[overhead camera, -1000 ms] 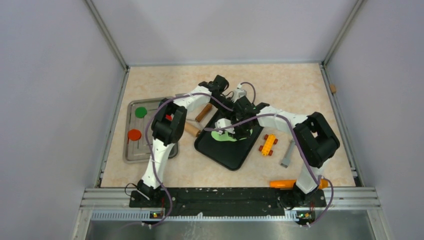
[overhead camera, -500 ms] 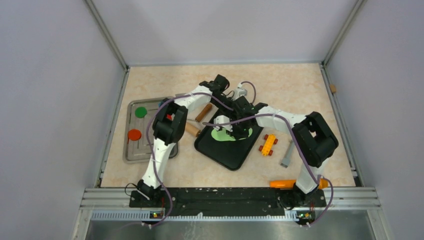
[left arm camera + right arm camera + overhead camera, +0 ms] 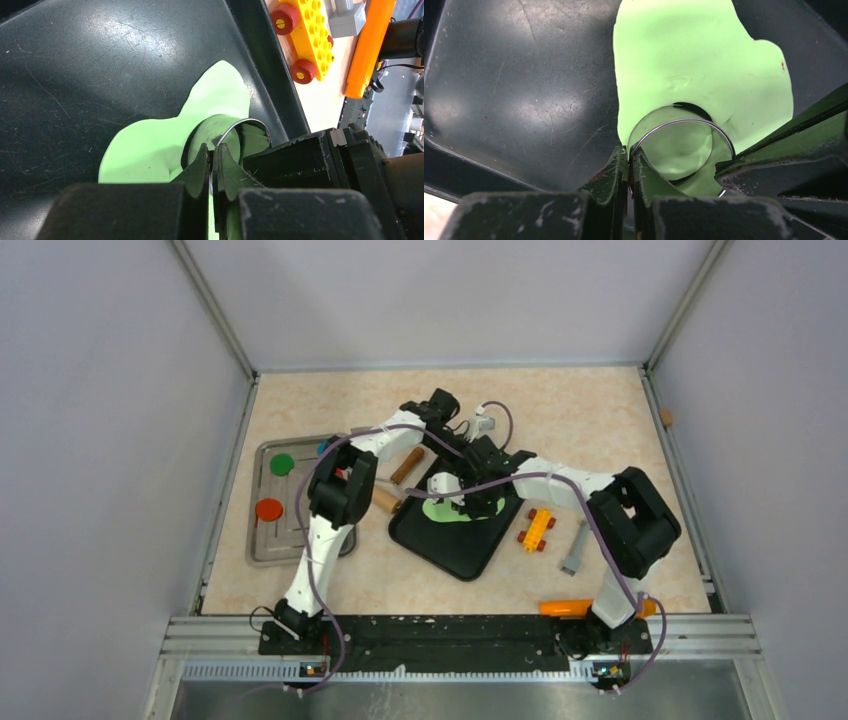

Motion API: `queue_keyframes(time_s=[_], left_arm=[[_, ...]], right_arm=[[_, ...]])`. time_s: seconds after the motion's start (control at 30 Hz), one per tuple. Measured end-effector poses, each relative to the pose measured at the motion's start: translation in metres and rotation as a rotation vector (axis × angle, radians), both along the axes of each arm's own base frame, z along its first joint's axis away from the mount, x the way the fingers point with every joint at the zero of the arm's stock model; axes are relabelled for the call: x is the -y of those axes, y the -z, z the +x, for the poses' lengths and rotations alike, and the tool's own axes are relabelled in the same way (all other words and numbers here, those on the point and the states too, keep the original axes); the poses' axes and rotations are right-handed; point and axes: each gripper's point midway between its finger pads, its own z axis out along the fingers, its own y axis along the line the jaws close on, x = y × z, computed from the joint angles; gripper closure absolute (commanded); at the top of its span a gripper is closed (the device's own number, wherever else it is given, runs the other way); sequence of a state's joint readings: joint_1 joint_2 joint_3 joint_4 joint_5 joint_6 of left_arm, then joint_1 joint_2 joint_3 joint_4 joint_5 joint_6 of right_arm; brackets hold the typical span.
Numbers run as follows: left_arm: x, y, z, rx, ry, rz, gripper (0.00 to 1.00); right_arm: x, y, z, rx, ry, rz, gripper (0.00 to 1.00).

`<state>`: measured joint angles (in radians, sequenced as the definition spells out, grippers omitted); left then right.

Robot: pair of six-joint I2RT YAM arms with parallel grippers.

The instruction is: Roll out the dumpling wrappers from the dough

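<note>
The dough [image 3: 694, 65] is a flattened lime-green sheet lying on the black tray [image 3: 460, 545]. A metal ring cutter [image 3: 684, 121] stands pressed into the sheet's near edge. Within the ring sits a round piece of green dough [image 3: 674, 145], a thin dark gap along its far edge. My right gripper [image 3: 629, 152] is shut on the ring's rim. My left gripper [image 3: 212, 150] is shut on the ring [image 3: 250, 122] from the opposite side. In the top view the two grippers, left [image 3: 455, 495] and right [image 3: 478, 502], meet over the dough [image 3: 440, 510].
A metal tray [image 3: 262, 550] on the left holds a green disc [image 3: 282, 464], a red disc [image 3: 269, 509] and a blue piece [image 3: 323, 448]. Wooden rollers [image 3: 406, 466] lie beside the black tray. A yellow toy car [image 3: 537, 529], a grey piece [image 3: 575, 548] and an orange tool [image 3: 566, 607] lie on the right.
Both grippers, still shut on the ring, have stayed at nearly the same place over the black tray. The dough sheet stays in place.
</note>
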<state>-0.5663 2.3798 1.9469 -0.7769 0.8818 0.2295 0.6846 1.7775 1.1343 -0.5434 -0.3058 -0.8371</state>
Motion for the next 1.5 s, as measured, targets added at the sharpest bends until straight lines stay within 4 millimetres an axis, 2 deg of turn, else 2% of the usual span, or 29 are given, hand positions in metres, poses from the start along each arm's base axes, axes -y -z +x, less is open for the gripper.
queue_keyframes(time_s=[0.37,0.6,0.87,1.17,1.37,1.5], left_arm=[[-0.007,0.0,-0.005,0.047,-0.007,-0.024,1.0],[-0.009,0.0,-0.006,0.07,-0.013,-0.025,1.0],[-0.006,-0.001,-0.003,0.04,-0.017,-0.003,1.0],[0.0,-0.001,-0.002,-0.021,-0.023,-0.002,1.0],[0.0,-0.001,-0.002,-0.029,-0.032,0.002,1.0],[0.0,-0.002,-0.002,-0.036,-0.039,0.005,0.97]], right_arm=[[0.011,0.0,0.0,0.092,-0.243,-0.019,1.0],[0.014,0.0,0.0,0.101,-0.309,-0.018,1.0],[0.008,0.0,-0.003,0.057,-0.224,-0.017,1.0],[0.003,0.0,-0.003,0.034,-0.054,-0.024,1.0],[0.002,-0.001,-0.003,0.033,-0.021,-0.023,1.0],[0.002,-0.002,-0.003,0.039,-0.019,-0.018,0.92]])
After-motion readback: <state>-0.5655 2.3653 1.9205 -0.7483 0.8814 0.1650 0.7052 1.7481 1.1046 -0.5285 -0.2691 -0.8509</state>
